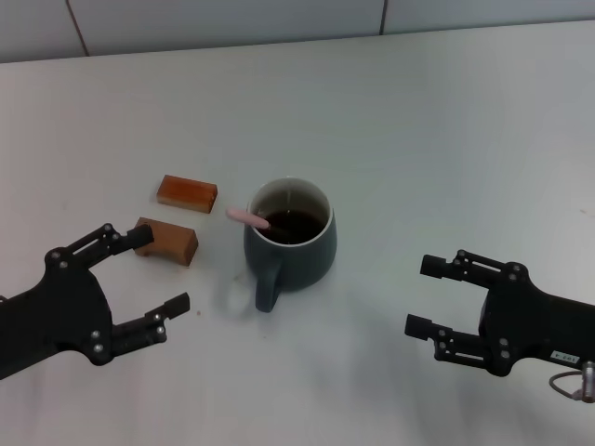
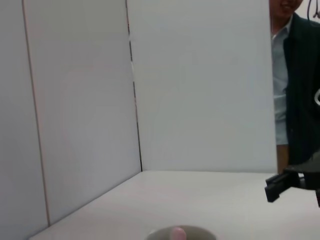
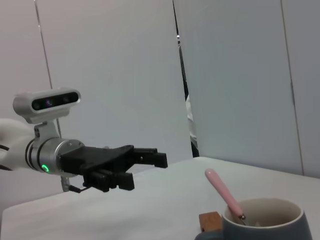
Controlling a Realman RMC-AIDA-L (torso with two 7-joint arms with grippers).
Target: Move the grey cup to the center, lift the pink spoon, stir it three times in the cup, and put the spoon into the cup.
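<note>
The pink spoon (image 1: 248,216) leans inside the grey cup (image 1: 290,244). The left gripper (image 1: 152,273) and right gripper (image 1: 427,295) hover apart from it, fingers spread and empty.

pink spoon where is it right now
The pink spoon stands in the grey cup near the table's middle in the head view, its handle leaning over the rim toward the two brown blocks on the robot's left.

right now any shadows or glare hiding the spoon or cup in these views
Head view: light is soft and even; the grey cup casts a faint shadow and the pink spoon reads clearly. Right wrist view: both are plain, no glare. Left wrist view: only the cup's rim and the spoon's handle tip show, cut off at the picture's edge.
</note>
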